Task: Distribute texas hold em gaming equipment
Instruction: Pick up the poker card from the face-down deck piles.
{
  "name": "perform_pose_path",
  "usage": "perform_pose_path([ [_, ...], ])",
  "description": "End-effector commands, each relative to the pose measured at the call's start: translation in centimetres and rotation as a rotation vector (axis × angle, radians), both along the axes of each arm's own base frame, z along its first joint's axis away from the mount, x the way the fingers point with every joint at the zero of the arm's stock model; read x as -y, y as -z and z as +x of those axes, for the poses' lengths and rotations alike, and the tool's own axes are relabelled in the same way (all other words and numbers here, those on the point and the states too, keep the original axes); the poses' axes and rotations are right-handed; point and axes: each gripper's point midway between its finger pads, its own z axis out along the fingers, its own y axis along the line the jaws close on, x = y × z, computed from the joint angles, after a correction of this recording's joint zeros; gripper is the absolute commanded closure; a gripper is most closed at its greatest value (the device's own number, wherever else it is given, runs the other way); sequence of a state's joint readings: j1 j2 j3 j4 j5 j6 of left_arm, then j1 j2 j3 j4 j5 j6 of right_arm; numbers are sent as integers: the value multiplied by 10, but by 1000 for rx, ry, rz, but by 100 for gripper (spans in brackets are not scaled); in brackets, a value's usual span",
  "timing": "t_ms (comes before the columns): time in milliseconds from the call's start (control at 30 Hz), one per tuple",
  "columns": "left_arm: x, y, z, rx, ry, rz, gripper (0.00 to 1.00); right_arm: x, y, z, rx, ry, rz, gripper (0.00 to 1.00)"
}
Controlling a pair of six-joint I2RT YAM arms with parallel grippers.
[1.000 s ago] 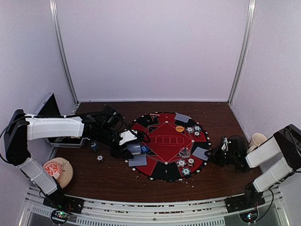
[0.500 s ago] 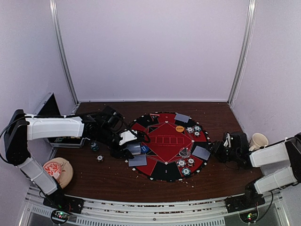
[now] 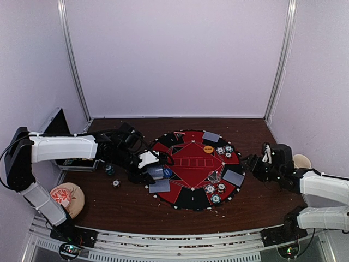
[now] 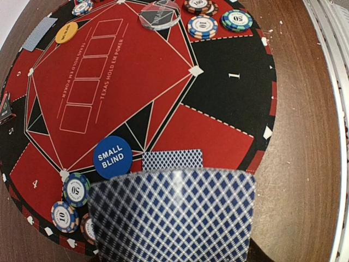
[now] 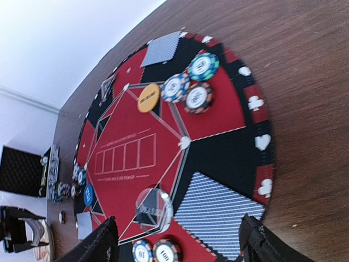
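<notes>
Right end effector (image 5: pixel 180 240), jaws apart, near mat (image 5: pixel 136 125)

Setting: robot test booth | Behind the table (image 3: pixel 131 210): bare white wall panels (image 3: pixel 174 54) in metal posts (image 3: pixel 73 60) | At its near edge: aluminium rail (image 3: pixel 174 250) carrying two arm bases (image 3: pixel 82 237).

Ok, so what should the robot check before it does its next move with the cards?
1. The right hand is open: ok.
2. The dealt card lies flat on the mat, outside that hand: ok.
3. The left hand carries a blue-backed card: ok.
4. How firmly it grips: cannot tell, that card hides it.
5. The red patch beside the lying card has no chips on it: ok.
</notes>
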State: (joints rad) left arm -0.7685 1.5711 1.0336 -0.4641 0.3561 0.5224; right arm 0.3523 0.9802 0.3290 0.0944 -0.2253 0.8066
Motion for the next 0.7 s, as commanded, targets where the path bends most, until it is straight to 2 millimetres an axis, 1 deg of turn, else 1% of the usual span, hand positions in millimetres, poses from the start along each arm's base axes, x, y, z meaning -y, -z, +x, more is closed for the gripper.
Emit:
perform_pose_path([
  [0,7,-4,1,25,16,-28,47,-58,-29,1,65,-173,30,22],
  [133,6,-4,1,27,14,-24,47,-131,-43,-4,83,-368,94,22],
  [167,6,-4,1,28,14,-23,47,-151,-51,-3,96,-411,117,22],
  [200,6,-4,1,29,13,-23,47,-169,-48,-3,88,-454,124,22],
  [300,5,-4,1,32,13,-23,47,-219,-55,-8,89,-568,168,22],
  [367,6,-4,0,32,14,-23,47,-246,-60,-8,92,-622,207,22],
  [500,6,-5,0,34,14,-25,47,-287,-65,-11,86,-709,273,23],
  [600,6,-7,0,38,15,-27,47,-307,-64,-13,74,-750,305,23],
  [667,6,-7,0,38,14,-27,47,-318,-63,-14,66,-771,324,23],
])
